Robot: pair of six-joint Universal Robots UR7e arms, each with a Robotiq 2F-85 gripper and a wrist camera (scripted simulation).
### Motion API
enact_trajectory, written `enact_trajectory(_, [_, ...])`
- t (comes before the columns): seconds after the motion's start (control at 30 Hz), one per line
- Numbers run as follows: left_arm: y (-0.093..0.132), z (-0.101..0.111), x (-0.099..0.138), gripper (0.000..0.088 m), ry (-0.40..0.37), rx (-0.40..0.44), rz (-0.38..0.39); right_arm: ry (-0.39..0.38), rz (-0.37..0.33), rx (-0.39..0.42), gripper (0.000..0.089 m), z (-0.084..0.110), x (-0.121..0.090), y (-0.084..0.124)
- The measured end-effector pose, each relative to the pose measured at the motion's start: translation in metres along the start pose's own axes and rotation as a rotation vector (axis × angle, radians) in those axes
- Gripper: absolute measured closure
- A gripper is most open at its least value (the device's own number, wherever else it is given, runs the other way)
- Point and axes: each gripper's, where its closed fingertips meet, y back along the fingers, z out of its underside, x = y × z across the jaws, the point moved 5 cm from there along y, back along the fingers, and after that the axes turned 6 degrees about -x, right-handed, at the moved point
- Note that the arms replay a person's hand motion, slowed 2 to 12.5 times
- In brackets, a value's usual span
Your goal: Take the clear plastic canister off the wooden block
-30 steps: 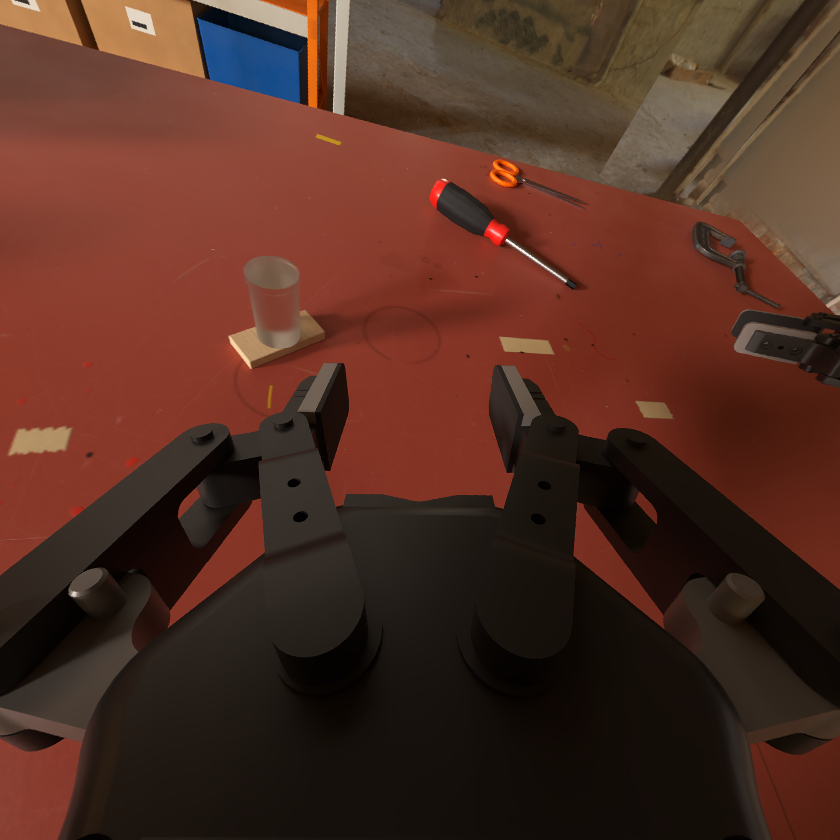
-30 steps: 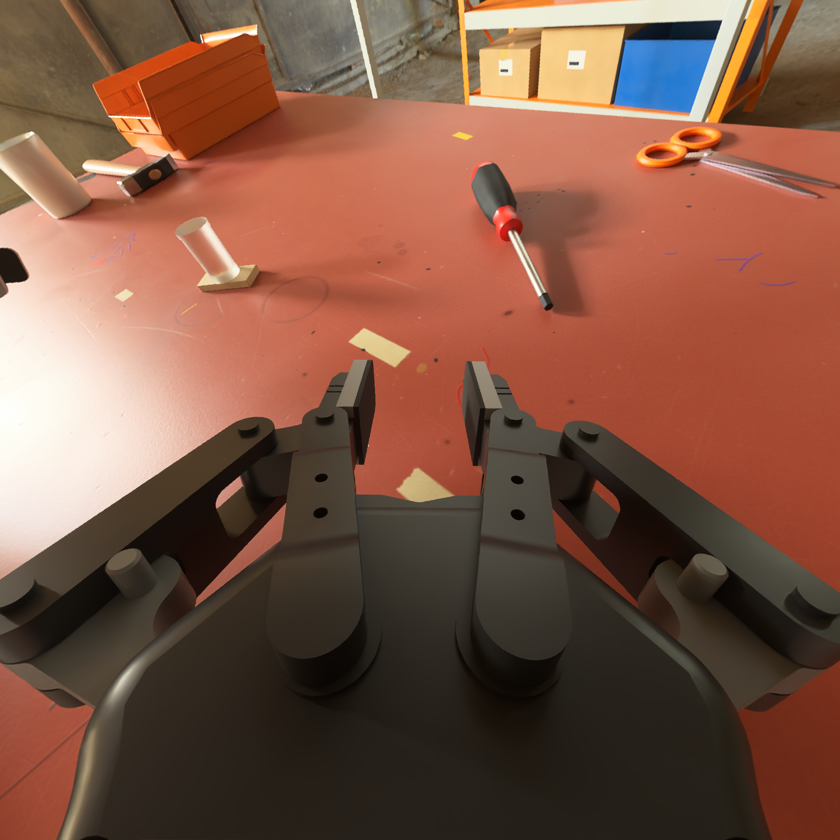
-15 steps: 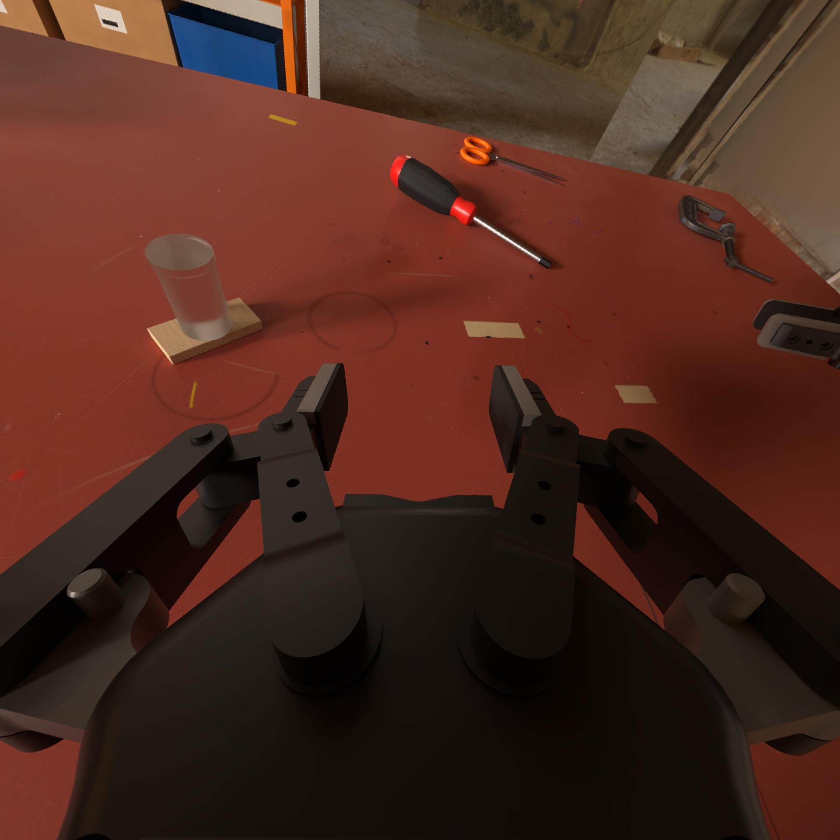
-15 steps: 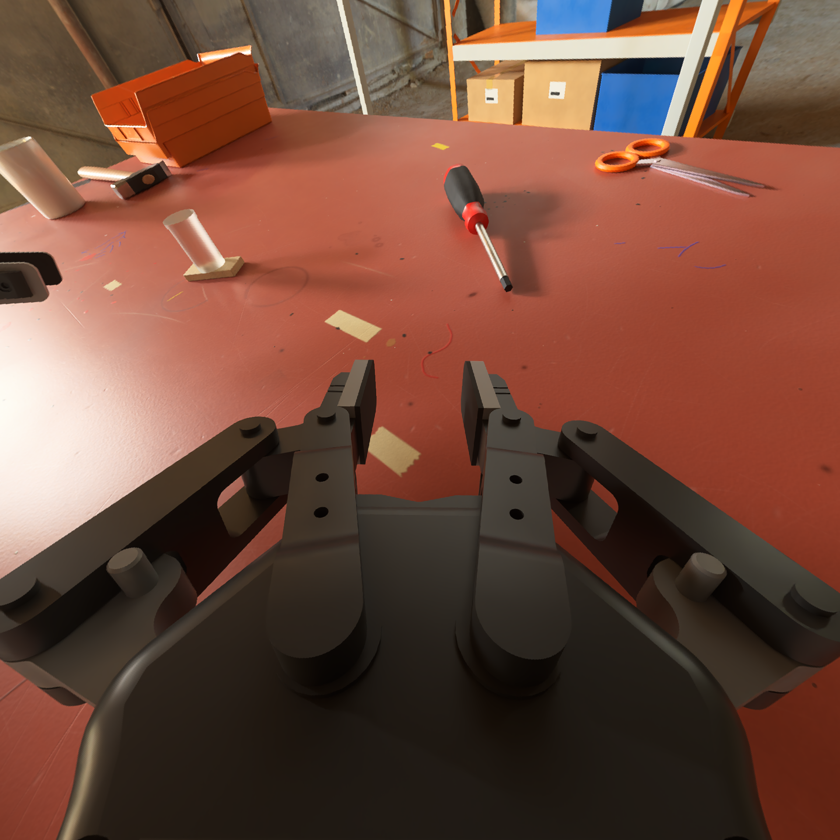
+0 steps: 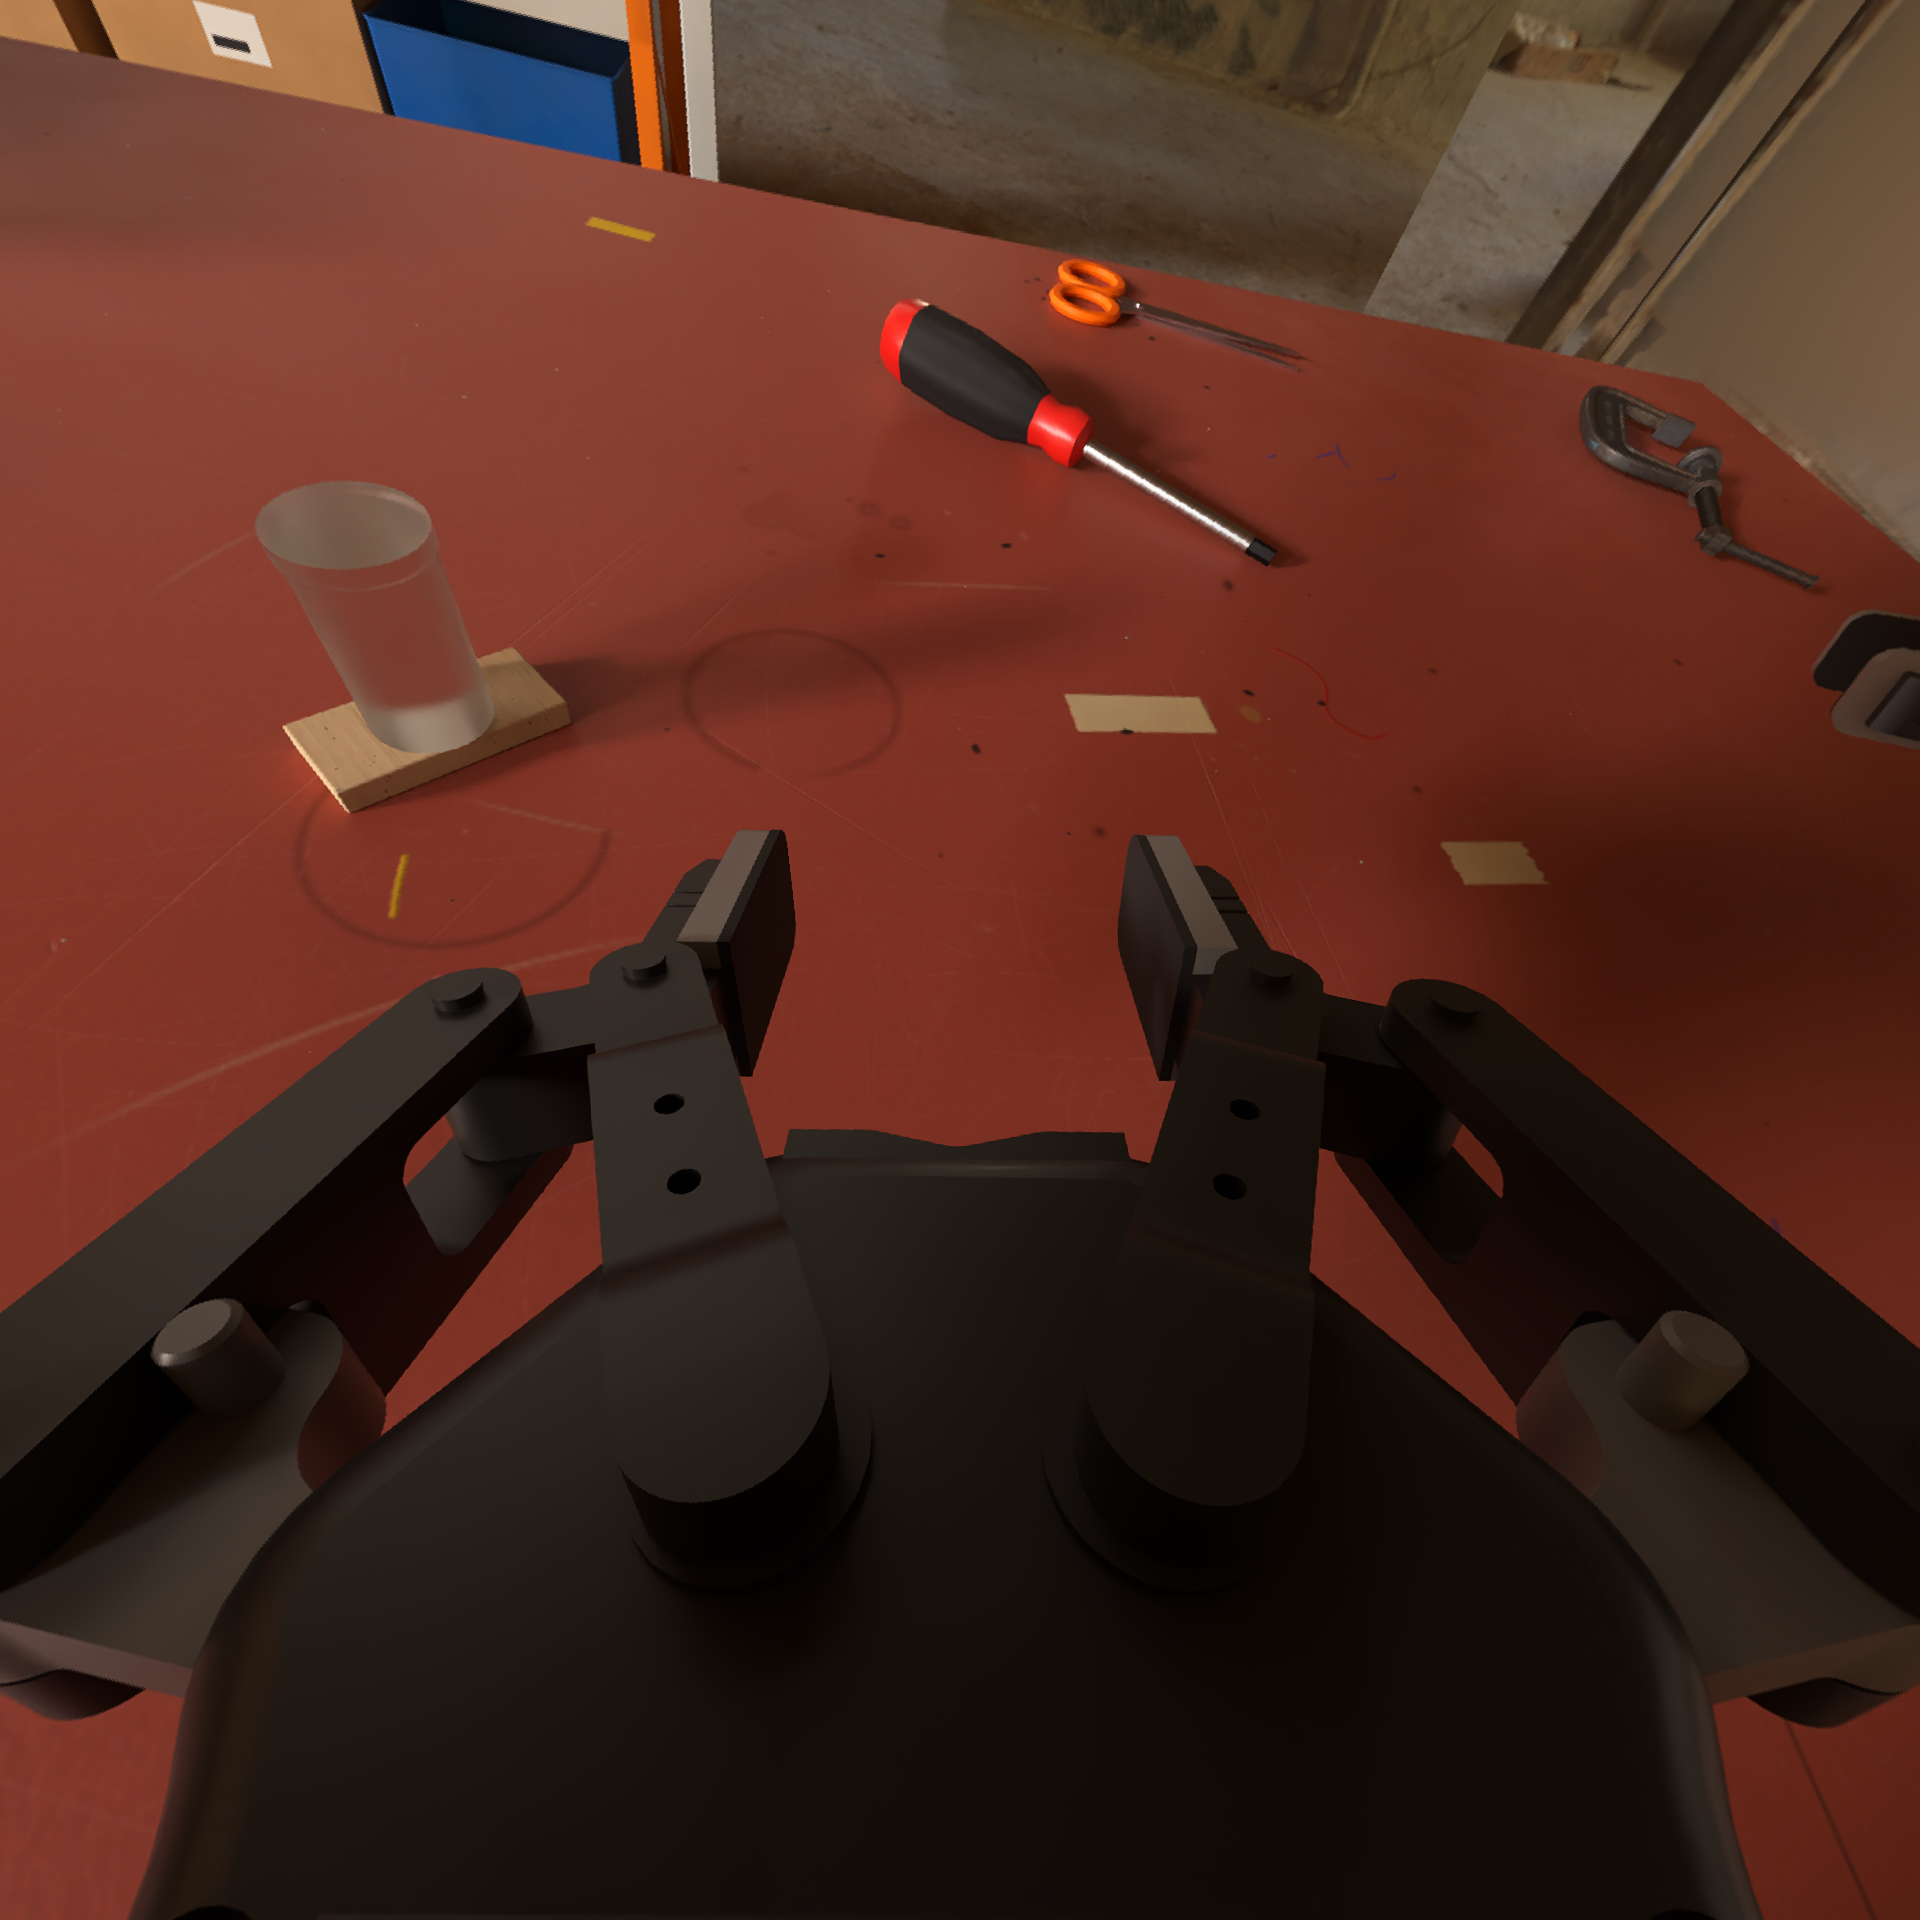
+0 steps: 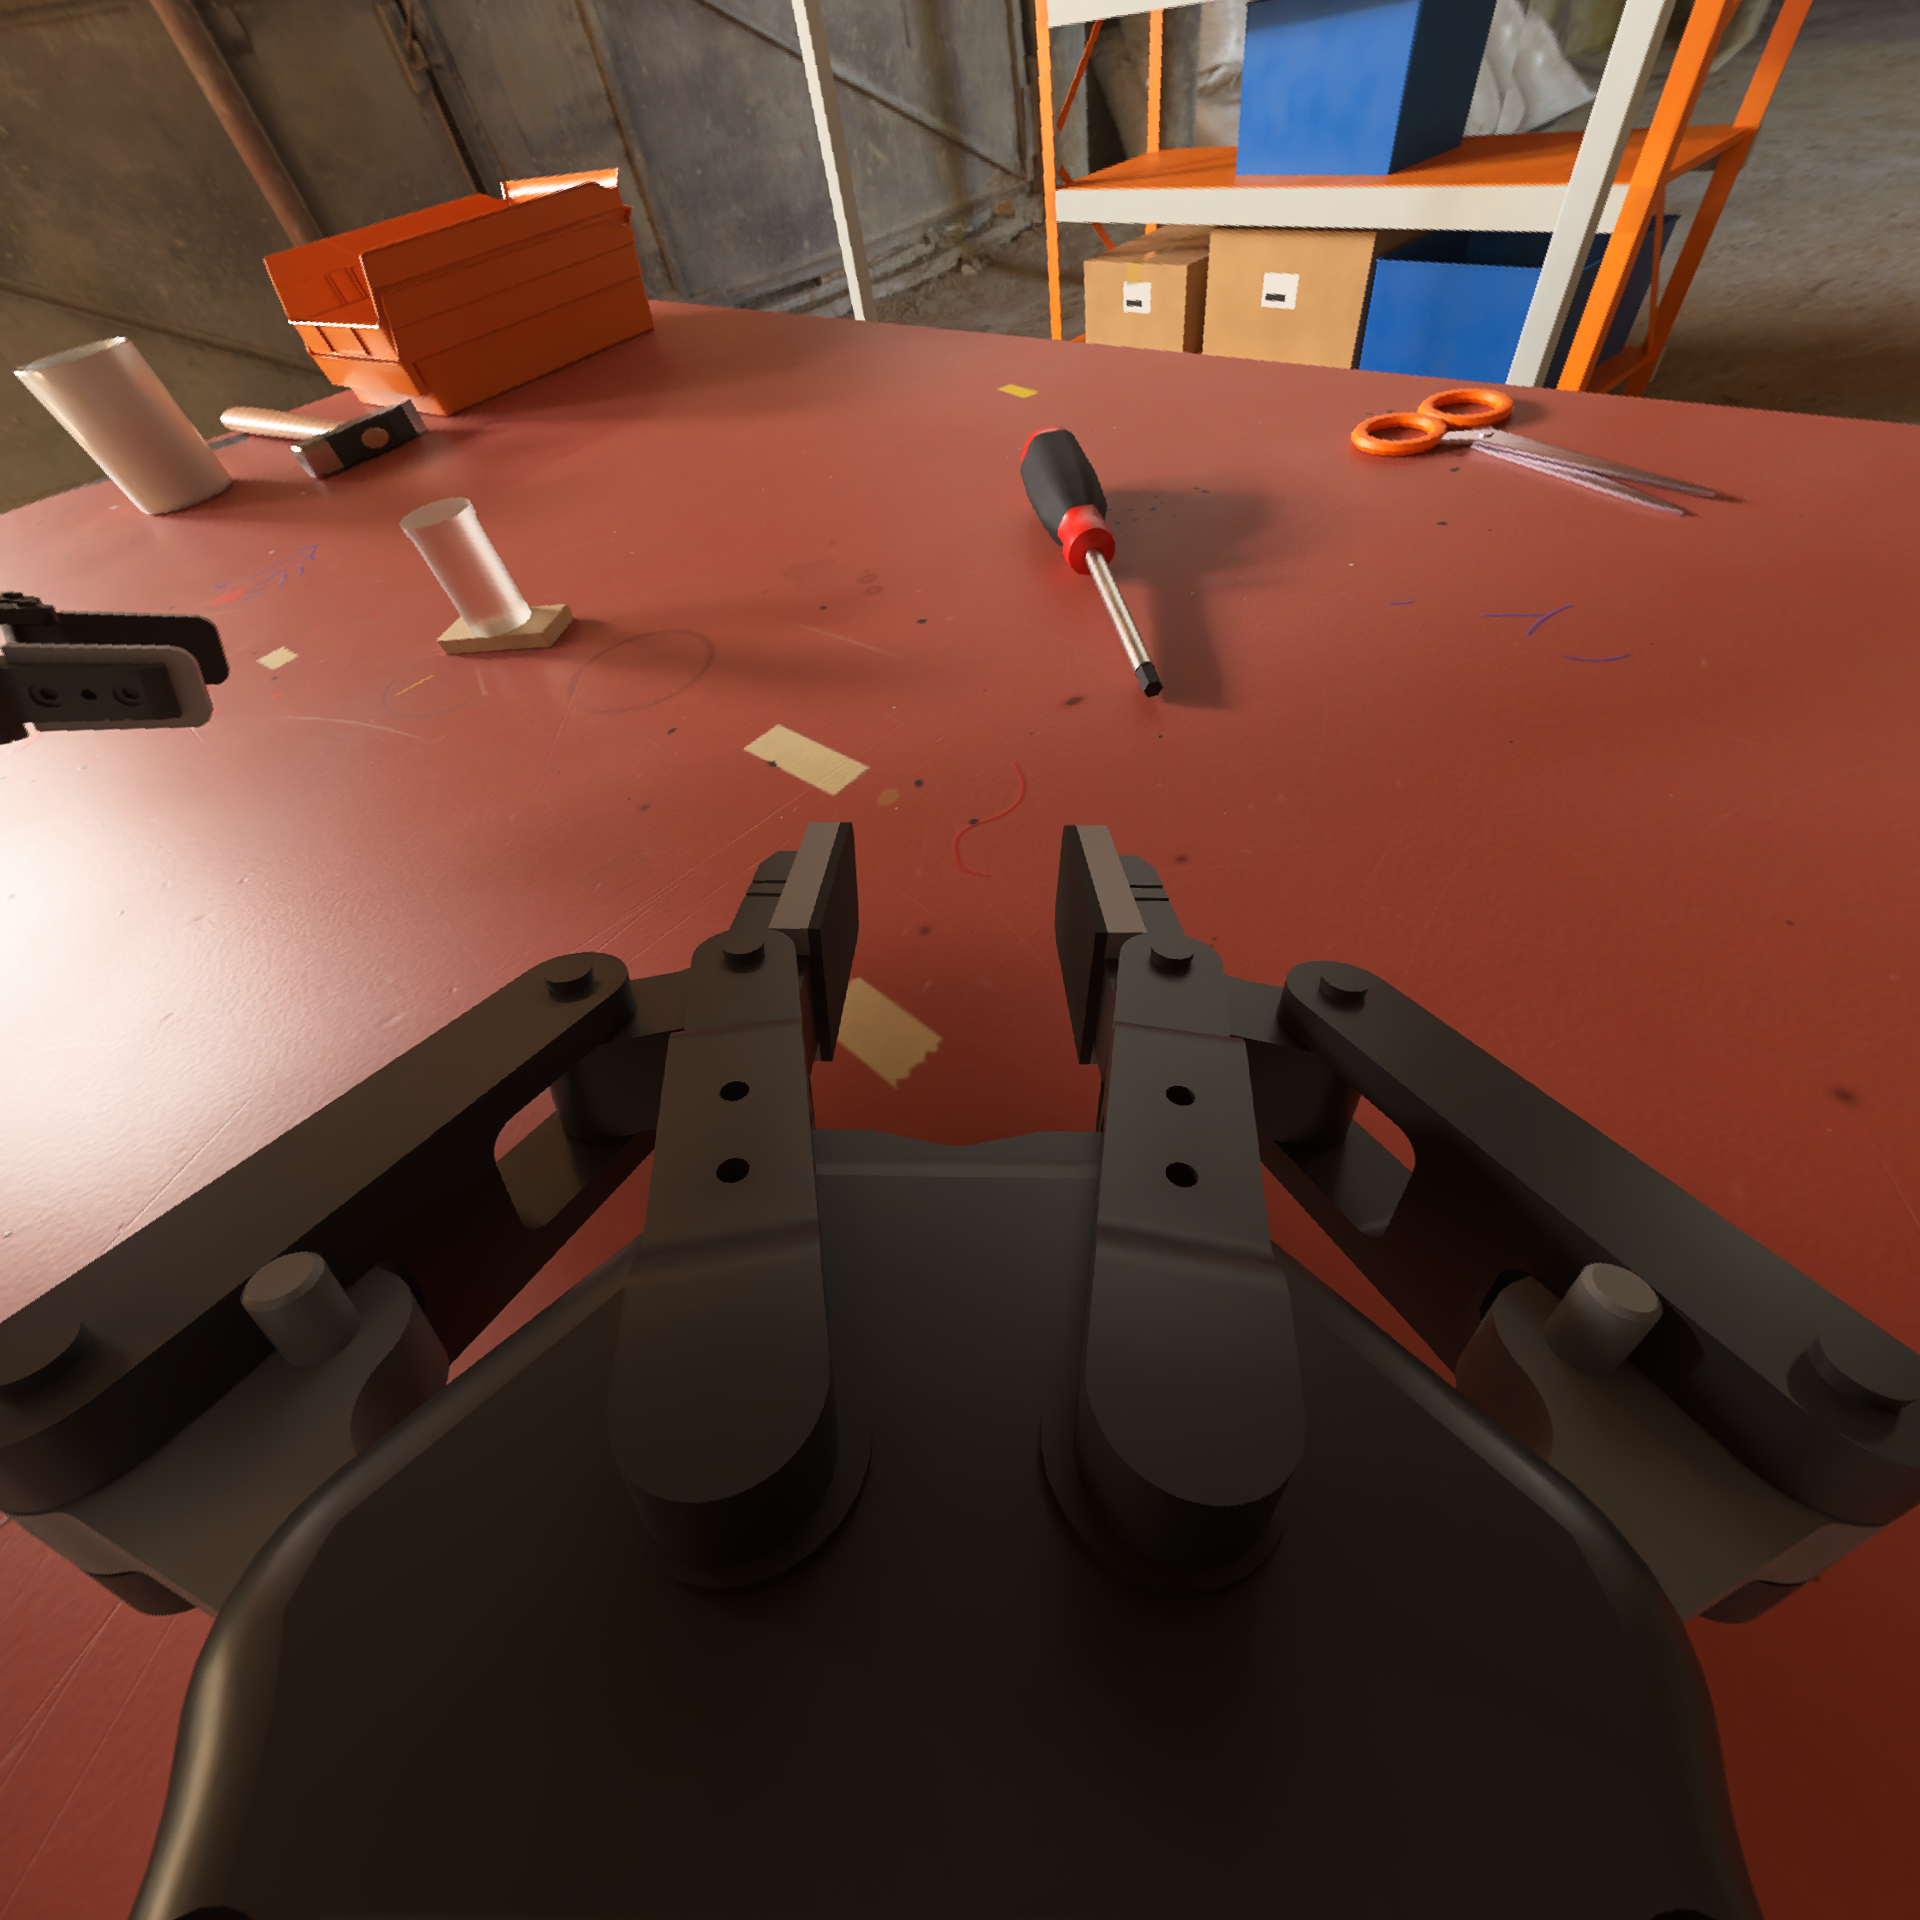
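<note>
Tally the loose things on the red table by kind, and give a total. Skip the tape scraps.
Clear canister: 1
Wooden block: 1
Screwdriver: 1
Scissors: 1
Clamp: 1
Hammer: 1
Pale cylinder: 1
Orange bin: 1
Total: 8

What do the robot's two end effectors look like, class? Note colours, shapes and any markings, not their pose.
Both the left end effector and the right end effector are matte black to dark grey. Each has two flat rectangular pads on slim fingers, every finger with two small round holes. Angled outer link bars join at round pins, with grey cylindrical studs lower down. A broad rounded black housing sits behind. No cables, sleeves or markings show.
</note>
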Motion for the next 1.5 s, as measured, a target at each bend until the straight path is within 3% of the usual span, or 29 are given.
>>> enact_trajectory(0.97, [-0.013,0.013,-0.01,0.029,-0.093,-0.056,0.023,-0.013,-0.085,0.046,0.0545,-0.005,-0.003,-0.008])
enact_trajectory(1.5, [-0.01,0.008,-0.01,0.0272,-0.074,-0.04,0.089,-0.056,-0.098,0.034,0.0553,-0.006,0.002,-0.013])
